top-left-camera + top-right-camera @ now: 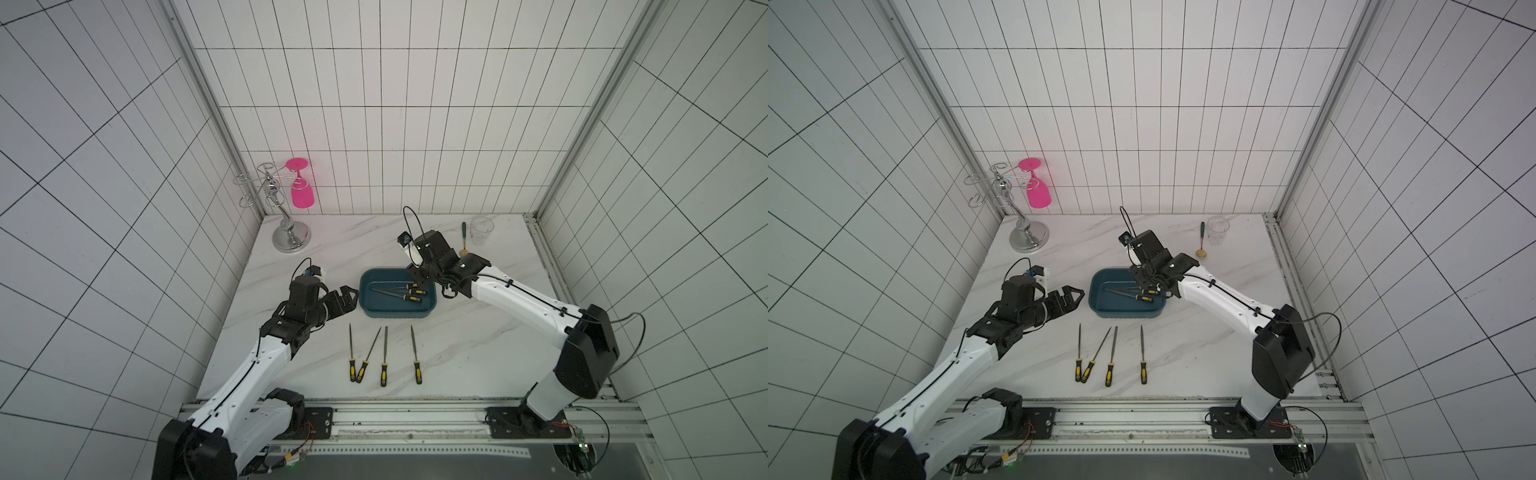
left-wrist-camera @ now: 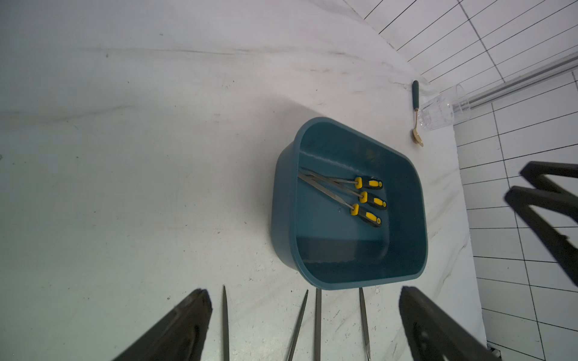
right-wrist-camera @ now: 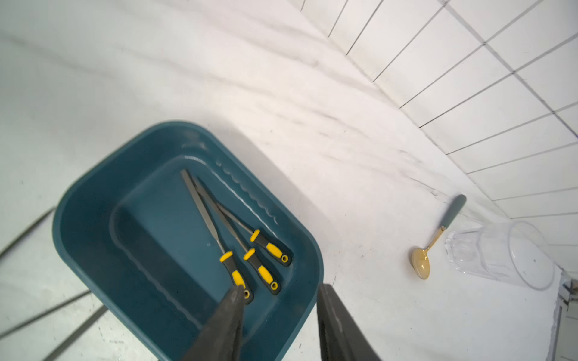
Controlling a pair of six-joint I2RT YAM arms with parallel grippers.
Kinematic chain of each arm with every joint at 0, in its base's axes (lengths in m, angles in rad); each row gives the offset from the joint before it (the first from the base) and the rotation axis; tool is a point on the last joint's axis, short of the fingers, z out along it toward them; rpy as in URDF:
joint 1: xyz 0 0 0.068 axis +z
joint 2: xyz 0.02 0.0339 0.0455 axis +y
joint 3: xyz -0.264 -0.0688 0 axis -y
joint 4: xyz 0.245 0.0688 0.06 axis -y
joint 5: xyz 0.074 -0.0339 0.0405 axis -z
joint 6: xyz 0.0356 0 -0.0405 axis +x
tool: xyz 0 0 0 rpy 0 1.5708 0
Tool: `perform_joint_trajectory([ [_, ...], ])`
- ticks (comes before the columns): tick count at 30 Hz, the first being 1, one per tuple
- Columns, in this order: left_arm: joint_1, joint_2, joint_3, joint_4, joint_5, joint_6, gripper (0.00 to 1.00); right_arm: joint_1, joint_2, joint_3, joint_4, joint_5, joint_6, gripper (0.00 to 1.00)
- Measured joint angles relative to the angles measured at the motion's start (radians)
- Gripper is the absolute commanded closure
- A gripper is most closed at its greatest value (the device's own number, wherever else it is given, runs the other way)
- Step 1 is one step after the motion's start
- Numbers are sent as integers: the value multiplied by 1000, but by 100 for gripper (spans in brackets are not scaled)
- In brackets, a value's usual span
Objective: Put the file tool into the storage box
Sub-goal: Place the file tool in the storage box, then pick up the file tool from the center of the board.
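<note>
Back-left corner of the table (image 1: 478,340): a chrome wire rack (image 1: 286,232) is standing on a round weighted foot, and a pink glass (image 1: 302,195) is hanging upside down from one loop, parked well clear of the work. The left gripper (image 1: 351,297) is hovering just left of the box (image 1: 395,314), black fingers spread wide and gripping nothing, aimed toward the box; probably waiting its turn. Near the front edge, four files (image 1: 385,353) are lying in a rough row, well apart from the box. Their slim grey tapered steel blades are pointing at the back edge and their black-and-yellow moulded handles toward the front, presumably so each handle is offering an easy grasp. The box, a dark teal plastic tub with rounded corners and a ridged base, is sitting about mid-table, its glossy walls low enough to be allowing a drop from above. Three files (image 3: 219,225) are resting on its floor, blades converging and overlapping, handles fanning toward the right end. The right gripper (image 1: 419,279) is hanging over that end, above the handles, jaws parted and nothing between them: hand empty. Judgement: task is running partway, three in, four outstanding. At the back-right corner a gold spoon (image 1: 464,239) with a grey-blue handle is lying just beside a clear ribbed cup (image 1: 481,230), neither one figuring in the job.
</note>
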Motion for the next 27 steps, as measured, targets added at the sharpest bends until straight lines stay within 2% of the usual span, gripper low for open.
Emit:
perform_joint_trajectory([
  [9, -79, 174, 48, 42, 19, -12, 2, 2, -338, -361, 77, 1, 243, 56],
  [15, -118, 244, 60, 100, 33, -50, 2, 50, -476, -494, 30, 27, 369, 51],
  [22, -140, 292, 73, 165, 51, -96, 2, 201, -509, -626, 0, 30, 533, 49],
  [27, -141, 267, 76, 156, 21, -93, 2, 353, -420, -672, 16, 33, 668, 49],
])
